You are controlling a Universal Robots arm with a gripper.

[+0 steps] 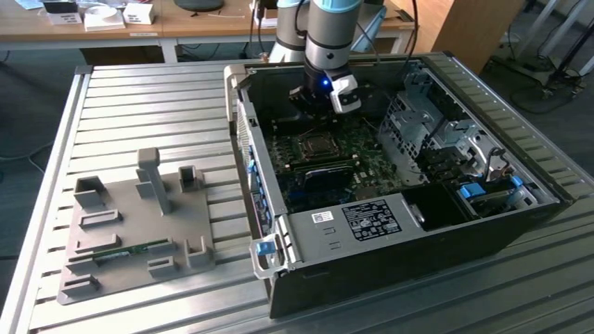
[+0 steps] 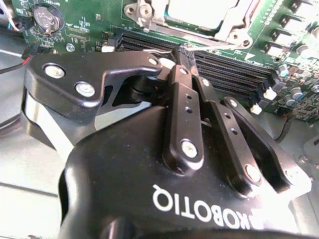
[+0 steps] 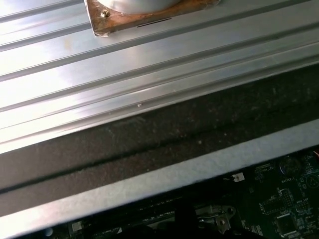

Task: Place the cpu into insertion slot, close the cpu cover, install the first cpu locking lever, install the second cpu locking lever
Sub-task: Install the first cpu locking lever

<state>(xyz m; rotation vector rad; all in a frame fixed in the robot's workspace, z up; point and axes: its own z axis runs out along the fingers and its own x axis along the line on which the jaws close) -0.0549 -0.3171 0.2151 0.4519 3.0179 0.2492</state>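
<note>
Just beyond my claw [image 2: 185,52], pinched shut at the locking lever [image 2: 219,48] running crosswise, the cpu [image 2: 197,12] sits under its cover [image 2: 233,22].

Ribbed metal table [image 1: 139,97], black computer case [image 1: 418,268], grey fixture plate [image 1: 116,278]

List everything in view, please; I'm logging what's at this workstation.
Table: one, silvery, ribbed, under everything.
Computer case: one, black, open, on the table.
Circuit board: one, green, inside the case.
Chip: one, silvery, in its socket.
Cover: one, silvery frame, around the chip.
Memory slots: several, black, beside the socket.
Holder plate: one, grey, exterior view's left of the case.
Arm: one, grey, reaching into the case.
Jaws: one pair, black, shut, over the memory slots.
</note>
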